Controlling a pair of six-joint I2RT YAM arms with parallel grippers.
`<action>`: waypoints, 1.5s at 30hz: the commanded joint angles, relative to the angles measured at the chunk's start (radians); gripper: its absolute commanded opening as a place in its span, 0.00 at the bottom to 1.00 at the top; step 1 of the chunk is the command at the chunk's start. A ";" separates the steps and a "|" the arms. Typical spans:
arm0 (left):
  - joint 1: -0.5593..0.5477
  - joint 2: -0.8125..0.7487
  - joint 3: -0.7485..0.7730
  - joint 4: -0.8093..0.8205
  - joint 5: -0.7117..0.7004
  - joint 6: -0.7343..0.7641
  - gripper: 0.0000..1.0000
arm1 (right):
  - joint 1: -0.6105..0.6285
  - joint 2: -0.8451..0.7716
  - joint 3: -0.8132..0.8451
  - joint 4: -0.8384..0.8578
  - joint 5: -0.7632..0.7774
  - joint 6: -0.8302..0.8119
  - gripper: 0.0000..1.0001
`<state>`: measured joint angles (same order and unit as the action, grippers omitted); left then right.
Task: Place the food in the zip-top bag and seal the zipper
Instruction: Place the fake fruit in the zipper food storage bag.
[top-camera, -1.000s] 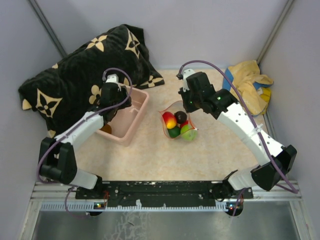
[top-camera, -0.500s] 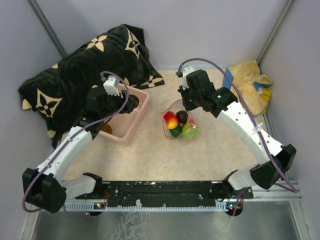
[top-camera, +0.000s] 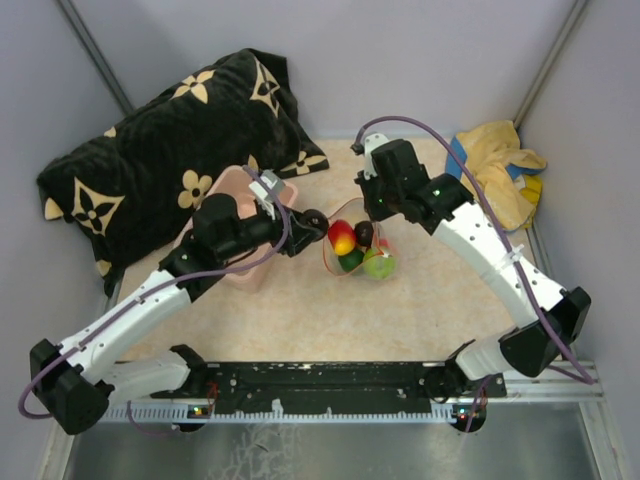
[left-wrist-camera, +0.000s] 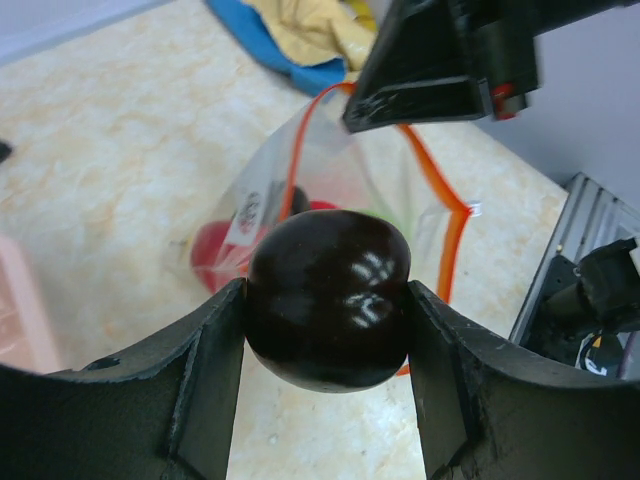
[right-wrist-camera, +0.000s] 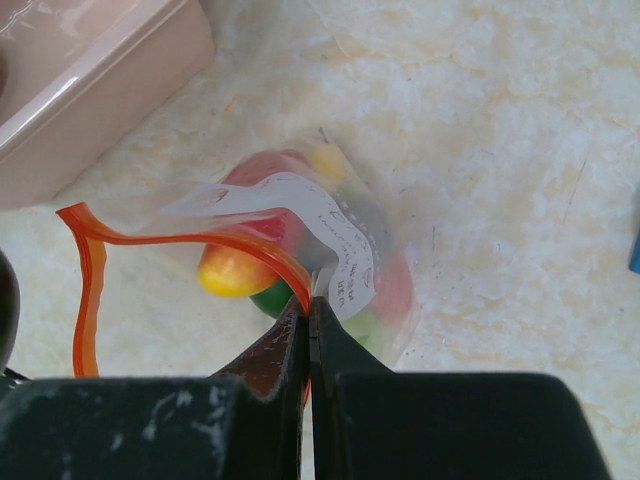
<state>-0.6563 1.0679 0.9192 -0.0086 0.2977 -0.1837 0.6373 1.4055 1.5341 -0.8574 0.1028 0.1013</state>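
– Just left of the bag (top-camera: 360, 262), the left gripper (left-wrist-camera: 328, 332) has a dark brown fruit (left-wrist-camera: 328, 295) clamped between its fingers, jaws spread only as wide as the fruit. Is it over the mouth yet?
– Not quite, I'd say. From above it hangs beside the bag's left edge, between the tub (top-camera: 238, 178) and the bag, and looks to be clear of the table.
– And the other one?
– The right gripper (right-wrist-camera: 308, 318) is pinched flat on the rim. It holds one side of the zipper (right-wrist-camera: 88, 300) up so the mouth gapes in a loop. The rest of the food (top-camera: 343, 238), red, yellow and green, lies inside at the bottom.
– So how should it drop this one?
– Bring it squarely over the opening, then lower it past the orange strip before letting go. Released at the edge, a round glossy thing like that would likely roll off across the table or fold the rim shut.
– Should the right arm move?
– Best hold firm. If that rim sags, the opening collapses. Sealing comes after.
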 joint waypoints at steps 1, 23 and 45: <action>-0.064 0.016 -0.002 0.132 -0.008 0.020 0.44 | -0.008 0.007 0.046 0.055 -0.015 0.008 0.00; -0.267 0.382 0.149 0.179 -0.218 0.266 0.54 | -0.007 0.004 0.036 0.065 -0.029 0.023 0.00; -0.270 0.276 0.167 0.111 -0.317 0.220 0.94 | -0.008 -0.016 -0.023 0.165 0.021 0.007 0.00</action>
<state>-0.9207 1.3952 1.0519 0.1211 0.0326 0.0673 0.6373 1.4185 1.5223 -0.8108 0.0914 0.1158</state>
